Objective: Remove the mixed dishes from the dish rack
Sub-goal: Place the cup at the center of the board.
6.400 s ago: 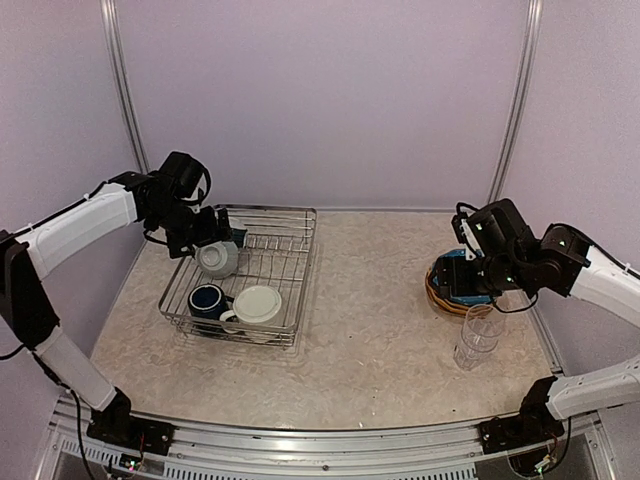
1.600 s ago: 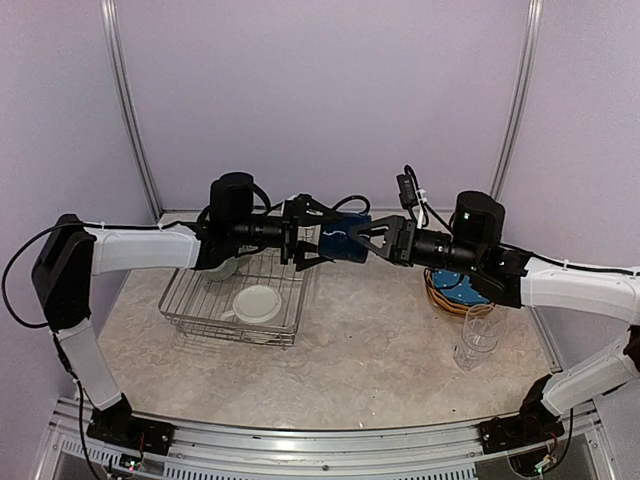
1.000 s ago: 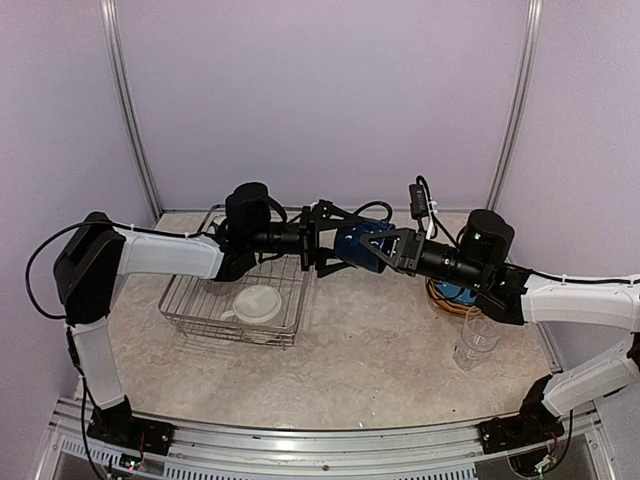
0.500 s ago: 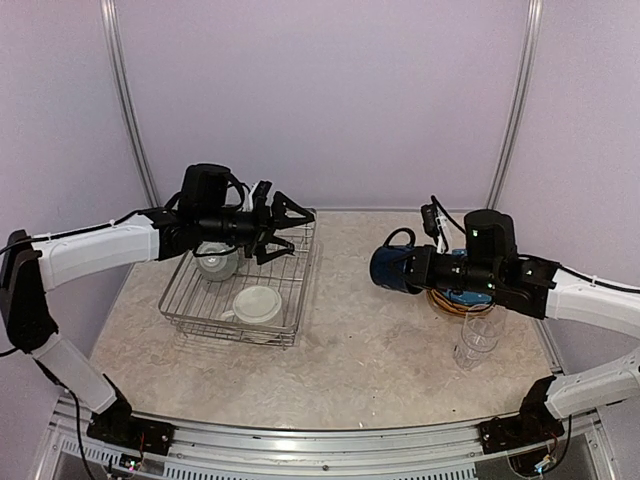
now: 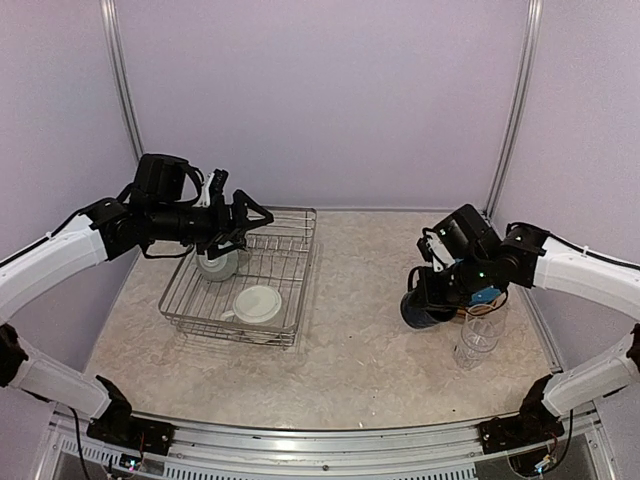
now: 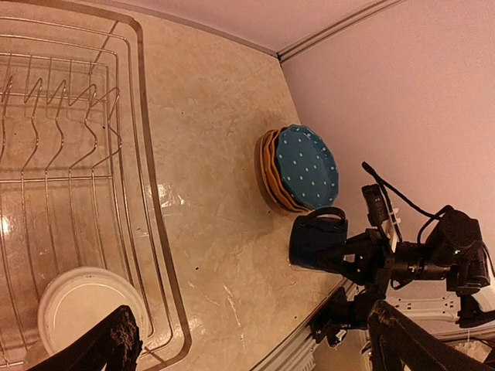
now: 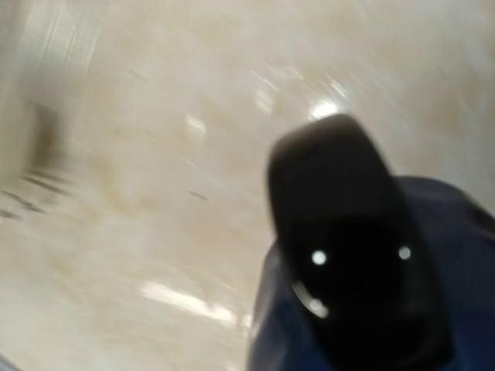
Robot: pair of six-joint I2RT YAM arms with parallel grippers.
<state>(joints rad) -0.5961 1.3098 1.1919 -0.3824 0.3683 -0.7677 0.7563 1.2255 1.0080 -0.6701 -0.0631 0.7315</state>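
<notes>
The right gripper [image 5: 435, 296] pinches the one navy mug [image 6: 313, 246] low over the tabletop [image 5: 360, 350] at 3 o'clock, just beside the plate stack [image 6: 306, 165], probably to set it down among the unloaded dishes. That stack shows one blue dotted plate on several orange ones; the clear glasses [image 5: 479, 337] nearby cannot be counted. The left gripper [image 5: 250, 222] has its jaws spread wide above the dish rack [image 5: 306, 264] at 9 o'clock, likely ready for one of the two dishes there: one cream mug [image 5: 217, 262] and one bowl [image 5: 258, 303].
</notes>
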